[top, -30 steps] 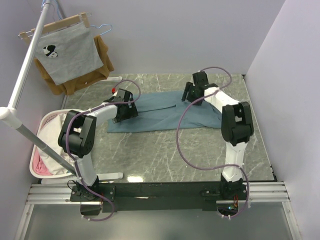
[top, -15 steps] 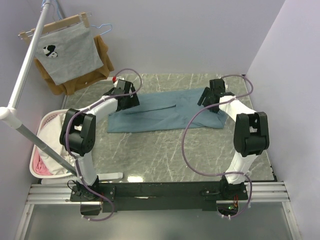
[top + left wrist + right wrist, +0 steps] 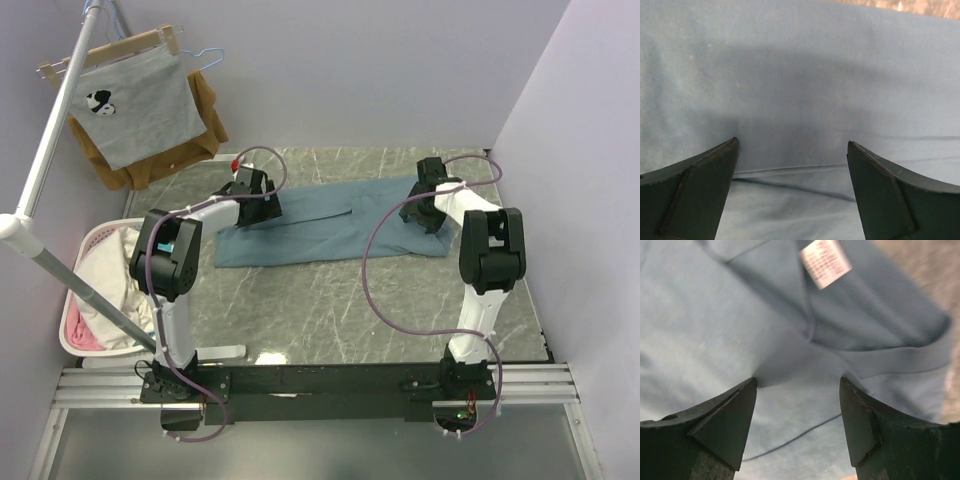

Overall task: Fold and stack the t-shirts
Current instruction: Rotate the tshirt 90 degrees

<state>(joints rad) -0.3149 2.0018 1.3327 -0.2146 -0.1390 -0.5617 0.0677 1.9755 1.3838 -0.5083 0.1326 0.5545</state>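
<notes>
**Position.** The teal-blue t-shirt [image 3: 330, 222] is laid flat as a long band across the far half of the worktop [image 3: 330, 310]. It is judged to be already partly folded lengthwise.

**Left fingers** [image 3: 690, 190]. These are spread wide over the shirt's left end, with nothing between them. A fold edge is seen running across the cloth just below the tips.

**Right fingers** [image 3: 715, 425]. These are likewise spread and empty, over the collar end. The neck label [image 3: 826, 262] is seen beyond them. Contact with the cloth cannot be confirmed on either side.

**Handling.** The fabric is judged light, soft and limp. Sagging and creasing are to be expected, and the layers may part if only the top ply is pinched.

**Hold.** It is best taken at the two end edges, through all layers, with both ends raised together.
</notes>
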